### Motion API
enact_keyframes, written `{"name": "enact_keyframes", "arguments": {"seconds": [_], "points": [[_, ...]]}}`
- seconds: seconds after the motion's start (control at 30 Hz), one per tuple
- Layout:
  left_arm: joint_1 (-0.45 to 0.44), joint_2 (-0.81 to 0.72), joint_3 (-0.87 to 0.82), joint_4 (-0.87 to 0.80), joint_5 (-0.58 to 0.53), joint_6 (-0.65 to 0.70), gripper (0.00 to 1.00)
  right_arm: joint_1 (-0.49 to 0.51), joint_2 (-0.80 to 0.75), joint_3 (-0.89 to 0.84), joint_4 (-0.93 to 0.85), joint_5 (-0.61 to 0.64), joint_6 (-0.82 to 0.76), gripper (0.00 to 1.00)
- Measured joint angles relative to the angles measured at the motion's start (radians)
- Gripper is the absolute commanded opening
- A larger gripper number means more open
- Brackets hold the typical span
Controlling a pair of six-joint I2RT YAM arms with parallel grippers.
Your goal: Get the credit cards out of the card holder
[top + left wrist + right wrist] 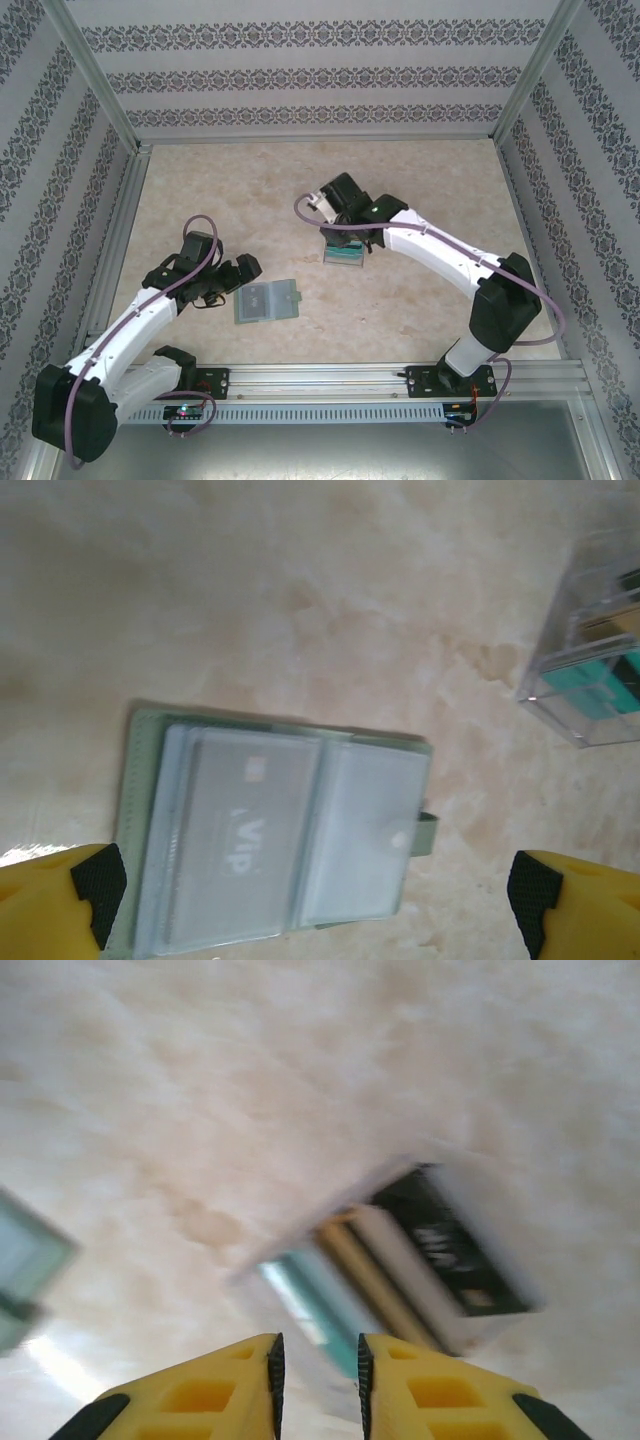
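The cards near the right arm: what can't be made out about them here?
Right wrist view: credit cards blurred; print and count unreadable.
Top view: too small, partly under the right arm.
Left wrist view: their clear box cut off by the frame edge.

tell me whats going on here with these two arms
The left hand hangs wide open over the card holder, which lies unfolded on the table with a pale card in one sleeve. The right hand, fingers narrowly parted and empty, is above a clear box holding black, tan and teal credit cards.
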Motion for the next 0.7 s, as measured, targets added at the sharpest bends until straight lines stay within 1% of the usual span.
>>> {"name": "enact_keyframes", "arguments": {"seconds": [0.13,0.2,0.3,0.43,0.7], "points": [[0.021,0.023,-0.056,0.009,0.031,-0.019,0.93,0.079,0.012,-0.121,0.104,-0.151,0.206,0.26],[0.032,0.028,-0.087,0.027,0.054,-0.031,0.90,0.115,0.039,-0.163,0.153,-0.206,0.292,0.26],[0.043,0.031,-0.129,0.059,0.095,-0.053,0.92,0.165,0.111,-0.176,0.211,-0.255,0.388,0.24],[0.051,0.042,-0.147,0.089,0.132,-0.064,0.92,0.200,0.187,-0.181,0.272,-0.297,0.484,0.24],[0.051,0.046,-0.157,0.152,0.179,-0.077,0.92,0.201,0.224,-0.227,0.337,-0.309,0.587,0.25]]}}
